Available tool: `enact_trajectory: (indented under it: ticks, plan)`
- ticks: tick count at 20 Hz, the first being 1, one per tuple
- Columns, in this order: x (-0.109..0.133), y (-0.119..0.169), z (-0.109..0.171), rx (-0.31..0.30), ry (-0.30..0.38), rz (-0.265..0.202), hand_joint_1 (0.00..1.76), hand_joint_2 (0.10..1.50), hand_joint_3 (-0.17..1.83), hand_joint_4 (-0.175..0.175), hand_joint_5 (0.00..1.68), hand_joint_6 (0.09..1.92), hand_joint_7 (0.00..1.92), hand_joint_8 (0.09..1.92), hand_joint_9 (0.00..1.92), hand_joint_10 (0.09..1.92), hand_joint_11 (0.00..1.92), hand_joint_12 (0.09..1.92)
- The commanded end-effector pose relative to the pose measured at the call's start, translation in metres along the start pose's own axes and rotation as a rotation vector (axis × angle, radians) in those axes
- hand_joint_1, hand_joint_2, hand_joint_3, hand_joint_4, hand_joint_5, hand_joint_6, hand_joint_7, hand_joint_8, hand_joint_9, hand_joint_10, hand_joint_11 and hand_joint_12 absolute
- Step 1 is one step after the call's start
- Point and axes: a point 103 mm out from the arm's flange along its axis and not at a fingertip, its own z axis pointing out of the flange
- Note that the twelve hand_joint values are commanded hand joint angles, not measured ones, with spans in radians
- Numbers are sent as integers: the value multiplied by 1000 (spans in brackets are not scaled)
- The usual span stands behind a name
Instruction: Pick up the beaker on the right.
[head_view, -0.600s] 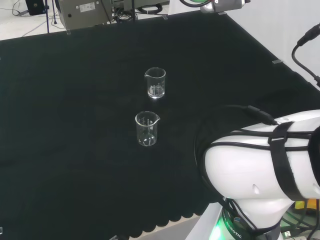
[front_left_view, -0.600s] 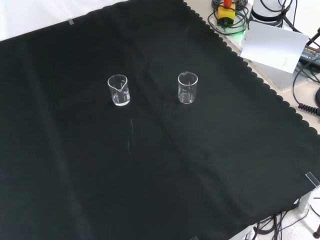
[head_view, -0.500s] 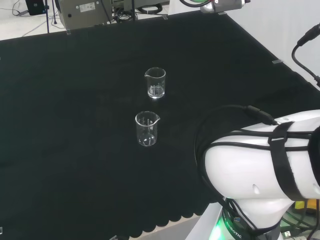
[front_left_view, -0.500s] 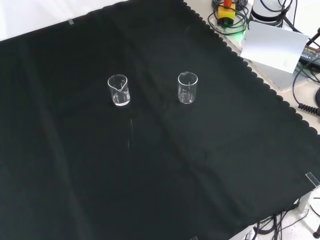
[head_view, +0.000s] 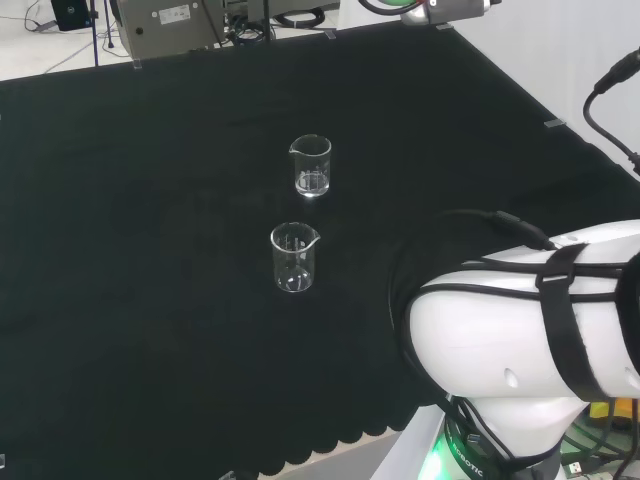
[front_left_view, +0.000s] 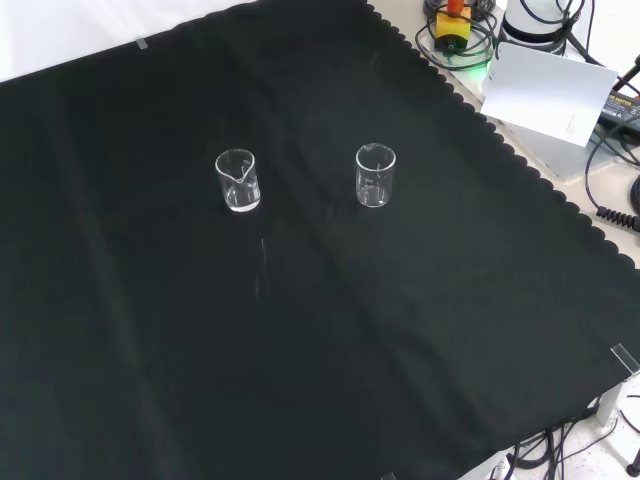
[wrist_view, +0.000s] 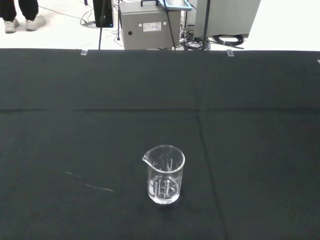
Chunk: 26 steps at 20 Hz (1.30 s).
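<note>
Whether I am standing open or closed, I cannot tell. I am taking the small clear glass beaker (front_left_view: 375, 176) on the front view's right, the nearer one in the head view (head_view: 293, 257), as mine. It is standing upright on the black-clothed surface (front_left_view: 300, 350), apart from the matching clear glass beaker (front_left_view: 237, 180). They are looking alike, so I am risking the wrong one, or tipping mine with a glancing approach

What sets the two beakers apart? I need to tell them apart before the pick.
In the front view the left beaker turns its spout toward the camera, while the right beaker turns its spout away, toward the far left. In the head view the right beaker stands nearer the arm's base and the left beaker stands farther off. Both are clear glass, upright, look alike in size and stand apart on the black cloth.
</note>
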Motion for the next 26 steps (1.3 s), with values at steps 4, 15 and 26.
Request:
enact_trajectory:
  ticks: [4,15,26]
  plan:
    - [-13,7,20,35,-10,41,0,1248,378,-13,248,87,53,542,189,662,6,1362]
    - [-41,77,96,103,51,31,0,1249,364,-17,259,87,69,548,207,667,12,1368]
    - [-55,175,177,182,141,-39,354,1102,276,-27,321,87,143,590,296,697,59,1377]
